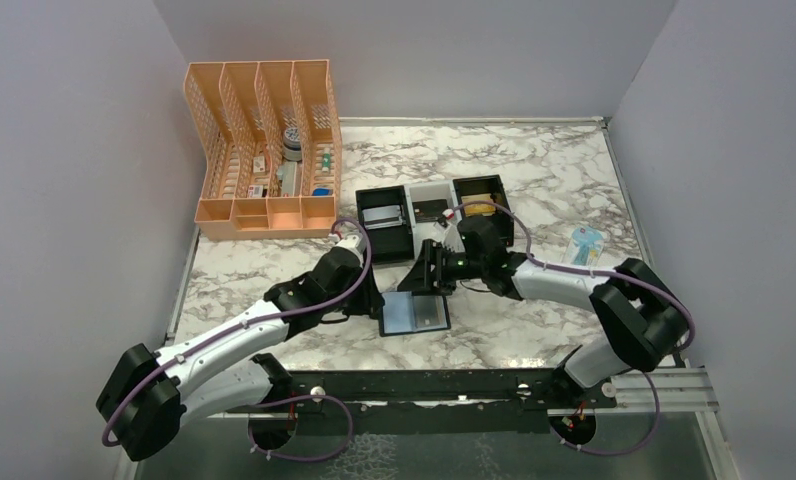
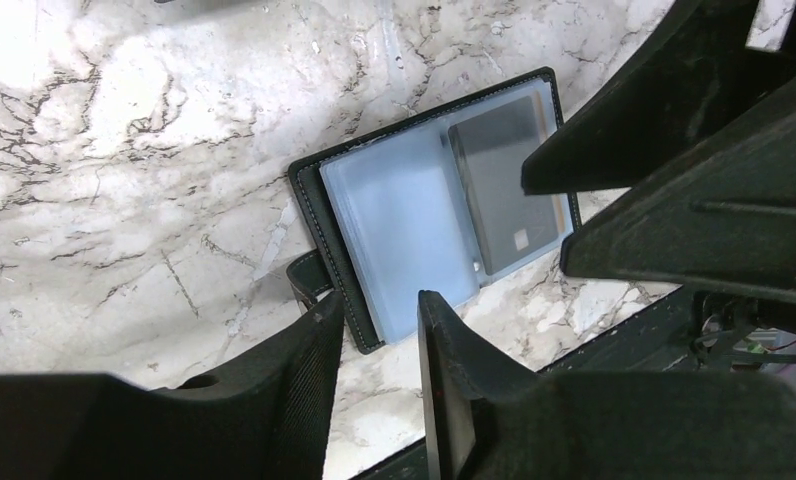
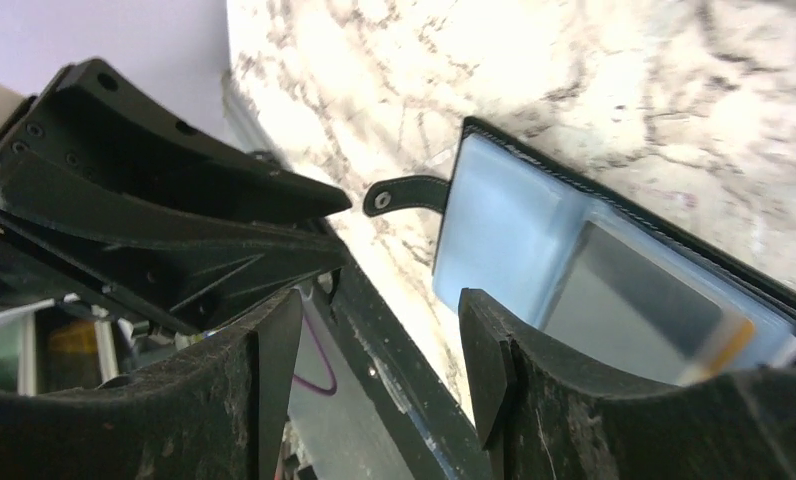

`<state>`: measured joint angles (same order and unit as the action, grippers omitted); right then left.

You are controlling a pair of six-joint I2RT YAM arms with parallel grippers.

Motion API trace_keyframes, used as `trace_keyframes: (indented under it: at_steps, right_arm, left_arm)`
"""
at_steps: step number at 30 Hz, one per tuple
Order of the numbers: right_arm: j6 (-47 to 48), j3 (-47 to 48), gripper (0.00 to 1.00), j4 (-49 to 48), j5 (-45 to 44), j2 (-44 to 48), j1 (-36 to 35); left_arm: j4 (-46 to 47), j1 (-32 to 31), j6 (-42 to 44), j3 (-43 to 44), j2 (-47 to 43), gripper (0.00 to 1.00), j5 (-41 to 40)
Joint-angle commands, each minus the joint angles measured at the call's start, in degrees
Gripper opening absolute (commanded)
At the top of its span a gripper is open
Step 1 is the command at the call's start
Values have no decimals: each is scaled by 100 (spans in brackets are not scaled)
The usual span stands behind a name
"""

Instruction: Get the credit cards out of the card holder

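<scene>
The fingers [image 2: 304, 390] of our left gripper [image 2: 377, 302] stand parted, matte black wedges with ribbed inner faces, clasping nothing. In our left wrist view the near long edge of the card holder [image 2: 404, 240] shows in the gap between them; whether either finger touches it we cannot tell. The fingers [image 3: 274, 400] of our right gripper [image 3: 379, 298] are spread wider and also bare, with the table's front edge and a corner of the card holder showing between them.

The card holder lies open and flat on the table [image 2: 124, 150], a glossy white marble-look top with grey veins. Its shell is black and stitched along the rim, and its inner sleeves are smooth, translucent blue-grey. A dark grey card [image 2: 504, 180], thin and rectangular with rounded corners, sits under the sleeve on one half. A short black snap tab [image 3: 404, 193] sticks out from one short edge.

From above, both grippers crowd the holder, left at its left edge, right at its far edge. The holder sits near the table's front edge and its black metal rail [image 1: 424, 385]. Three oblong trays [image 1: 382, 192] stand just behind the right gripper. A peach mesh organizer [image 1: 264, 215] stands well apart at the far left.
</scene>
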<state>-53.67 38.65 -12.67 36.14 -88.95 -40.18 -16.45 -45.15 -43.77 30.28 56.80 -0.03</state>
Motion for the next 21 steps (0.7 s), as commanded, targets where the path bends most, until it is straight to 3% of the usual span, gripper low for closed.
trace_keyframes:
  at_steps: [1, 4, 8, 21]
  right_arm:
    - [231, 138, 59, 1262, -1380, 472, -33]
    - [240, 82, 57, 1831, -2016, 645, -33]
    - [207, -122, 55, 1943, -2051, 747, -33]
    - [296, -121, 54, 2060, -2040, 593, -32]
  left_arm:
    - [187, -29, 76, 38, -68, 38, 140]
    - [473, -29, 175, 35, 63, 43, 559]
    - [628, -38, 240, 105, 499, 44, 891]
    - [376, -116, 437, 279, 1266, 45, 666]
